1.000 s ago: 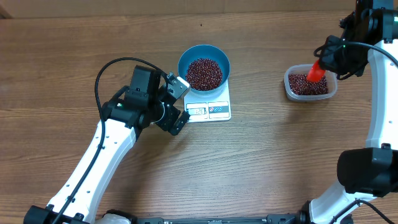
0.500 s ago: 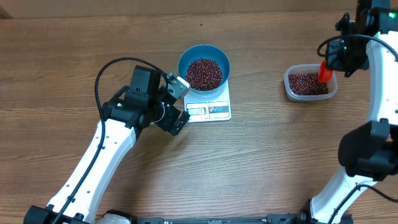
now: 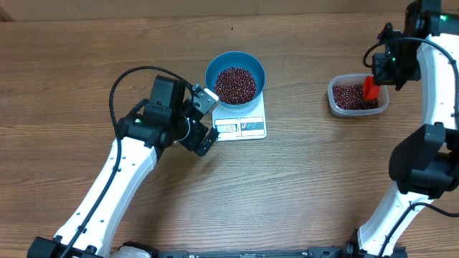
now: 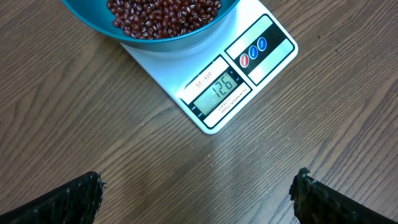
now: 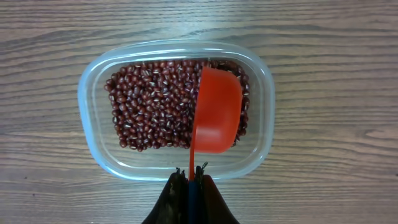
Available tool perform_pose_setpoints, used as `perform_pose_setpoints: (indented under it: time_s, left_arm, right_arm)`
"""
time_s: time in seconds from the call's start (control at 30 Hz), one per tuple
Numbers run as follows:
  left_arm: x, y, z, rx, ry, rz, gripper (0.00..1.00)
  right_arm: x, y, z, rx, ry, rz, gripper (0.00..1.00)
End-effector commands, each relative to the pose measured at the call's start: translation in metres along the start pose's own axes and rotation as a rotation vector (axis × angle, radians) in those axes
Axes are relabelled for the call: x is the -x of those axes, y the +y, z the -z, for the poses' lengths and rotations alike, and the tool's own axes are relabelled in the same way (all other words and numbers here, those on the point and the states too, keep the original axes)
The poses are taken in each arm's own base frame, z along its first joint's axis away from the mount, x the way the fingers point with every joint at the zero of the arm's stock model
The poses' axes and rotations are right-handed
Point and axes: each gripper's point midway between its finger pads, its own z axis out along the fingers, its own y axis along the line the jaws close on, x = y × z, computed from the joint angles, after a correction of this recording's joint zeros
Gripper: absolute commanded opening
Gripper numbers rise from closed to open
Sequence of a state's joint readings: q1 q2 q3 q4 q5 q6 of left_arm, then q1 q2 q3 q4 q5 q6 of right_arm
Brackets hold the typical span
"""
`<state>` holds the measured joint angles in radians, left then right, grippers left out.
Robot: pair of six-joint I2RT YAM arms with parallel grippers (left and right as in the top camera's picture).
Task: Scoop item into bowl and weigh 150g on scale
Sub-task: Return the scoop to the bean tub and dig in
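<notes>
Wood-grain worktop (image 3: 301, 186), and on the left nothing stirs: the left pincer (image 4: 199, 208) stays spread wide and empty, just short of the scale (image 4: 249, 68). On that scale sits the blue bowl (image 3: 211, 72), heaped with beans (image 3: 235, 84). The display looks like 126, so we're short of target. The action is over on the right! The right pincer (image 5: 189, 180), clamped on the red scoop (image 5: 217, 118), has swung it from a slant to hang over the clear tub (image 5: 93, 143). Another, smaller dip looks due.
</notes>
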<state>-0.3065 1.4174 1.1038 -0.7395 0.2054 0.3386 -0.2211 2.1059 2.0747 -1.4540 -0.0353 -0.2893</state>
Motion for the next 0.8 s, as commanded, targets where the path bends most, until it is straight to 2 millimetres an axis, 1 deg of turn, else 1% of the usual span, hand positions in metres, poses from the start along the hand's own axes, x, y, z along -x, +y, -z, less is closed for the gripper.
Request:
perform_pose_setpoints:
  time_s: [0.0, 0.13, 0.27, 0.47, 0.53, 0.6, 0.77]
  left_arm:
    - [0.002, 0.001, 0.006, 0.006, -0.020, 0.010, 1.00]
    - [0.002, 0.001, 0.006, 0.005, -0.020, 0.010, 1.00]
    - [0.002, 0.001, 0.006, 0.006, -0.020, 0.010, 1.00]
    - [0.002, 0.001, 0.006, 0.006, -0.020, 0.010, 1.00]
    - [0.002, 0.001, 0.006, 0.005, -0.020, 0.010, 1.00]
    - [0.002, 0.001, 0.006, 0.006, -0.020, 0.010, 0.99]
    - [0.002, 0.001, 0.006, 0.006, -0.020, 0.010, 1.00]
  right_arm:
    - [0.006, 0.006, -0.001, 0.035, -0.018, 0.028, 0.04]
    - [0.005, 0.006, -0.011, 0.045, 0.010, 0.026, 0.04]
    - [0.005, 0.012, -0.019, 0.086, 0.018, 0.028, 0.04]
    - [-0.009, 0.014, -0.036, 0.100, 0.069, 0.045, 0.04]
    - [-0.009, 0.017, -0.040, 0.119, 0.069, 0.047, 0.04]
    - [-0.007, 0.026, -0.039, 0.172, 0.055, 0.045, 0.04]
    - [-0.004, 0.040, -0.037, 0.252, 0.036, 0.040, 0.04]
